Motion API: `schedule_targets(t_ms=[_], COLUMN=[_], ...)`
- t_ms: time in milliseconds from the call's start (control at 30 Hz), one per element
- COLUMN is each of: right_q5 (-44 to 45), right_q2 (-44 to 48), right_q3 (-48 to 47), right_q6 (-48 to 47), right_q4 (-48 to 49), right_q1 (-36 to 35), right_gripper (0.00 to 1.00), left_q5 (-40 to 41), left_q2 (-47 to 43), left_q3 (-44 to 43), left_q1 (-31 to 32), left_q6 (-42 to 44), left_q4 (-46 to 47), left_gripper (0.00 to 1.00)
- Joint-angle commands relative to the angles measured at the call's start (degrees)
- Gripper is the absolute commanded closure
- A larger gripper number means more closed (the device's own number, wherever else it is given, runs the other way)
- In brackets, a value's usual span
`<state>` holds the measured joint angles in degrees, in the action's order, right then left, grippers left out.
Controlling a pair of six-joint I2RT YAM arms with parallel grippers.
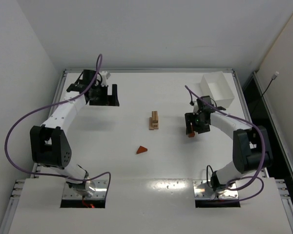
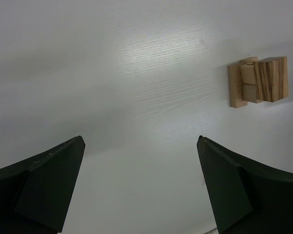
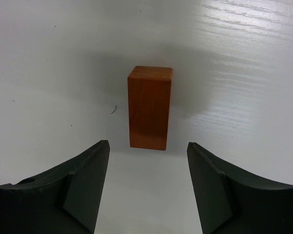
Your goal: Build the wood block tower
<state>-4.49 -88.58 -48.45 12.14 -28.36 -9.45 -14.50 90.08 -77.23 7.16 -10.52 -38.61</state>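
Note:
The tower (image 1: pixel 155 120) is a small cluster of tan wood blocks at the table's middle; in the left wrist view these tan blocks (image 2: pixel 258 80) sit far to the upper right. A reddish-brown brick (image 3: pixel 149 107) rests on the table just ahead of my right gripper (image 3: pixel 148 155), whose jaws stand open and apart from it on either side. From above, that brick (image 1: pixel 191 134) peeks out under the right gripper (image 1: pixel 191 127). A reddish-brown wedge (image 1: pixel 142 150) lies alone nearer the arms. My left gripper (image 2: pixel 140 139) is wide open over bare table, at the far left (image 1: pixel 107 95).
A white rectangular box (image 1: pixel 217 89) stands at the back right, just behind the right arm. White walls close in the table's far edge and both sides.

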Motion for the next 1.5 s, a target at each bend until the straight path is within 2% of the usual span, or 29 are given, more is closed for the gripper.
schedule_targets(t_ms=[0,400,533,567,700,933,1100,1200,1300,1467], right_q5=[1.15,1.15,1.68,1.68,2.82,1.6,-0.95,0.18,-0.87,0.18], right_q2=[-0.63,-4.32,-5.46,-5.47,-4.68,3.57,7.8,6.05,3.59,-1.85], right_q3=[-1.57,-3.23,-4.28,-4.29,-4.29,-3.67,-9.81,-12.98,-15.35,-25.36], right_q6=[-0.63,-0.63,-0.63,-0.63,-0.63,-0.63,4.01,14.38,18.08,21.86], right_q4=[1.29,1.29,1.29,1.29,1.29,-1.08,-4.41,-9.15,-13.38,-14.53], right_q1=[-0.39,-0.39,-0.39,-0.39,-0.39,-2.05,-4.26,-4.87,-5.83,-9.87], right_gripper=[0.38,0.47,0.7,0.8,0.99,1.0,1.0,1.0,1.0,1.0], left_q5=[0.35,0.35,0.35,0.35,0.35,0.88,3.33,4.66,4.66,5.71], left_q2=[0.09,2.29,2.29,2.29,2.29,-0.43,-2.8,-4.12,-4.65,-5.97], left_q3=[-2.13,-3.8,-3.8,-3.8,-2.75,-0.03,3.13,3.14,3.14,3.84], left_q1=[0.14,0.14,0.14,0.14,0.14,0.14,0.14,0.14,0.14,0.14], left_q6=[0.5,0.5,0.5,0.5,0.5,-0.81,-1.87,-3.27,-3.27,-3.27], left_q4=[-0.59,-0.59,-0.59,-0.59,-0.59,0.46,0.99,1.52,1.52,1.52], left_gripper=[0.0,0.0,0.0,0.0,0.0,0.0,0.0,0.0,0.0,0.0])
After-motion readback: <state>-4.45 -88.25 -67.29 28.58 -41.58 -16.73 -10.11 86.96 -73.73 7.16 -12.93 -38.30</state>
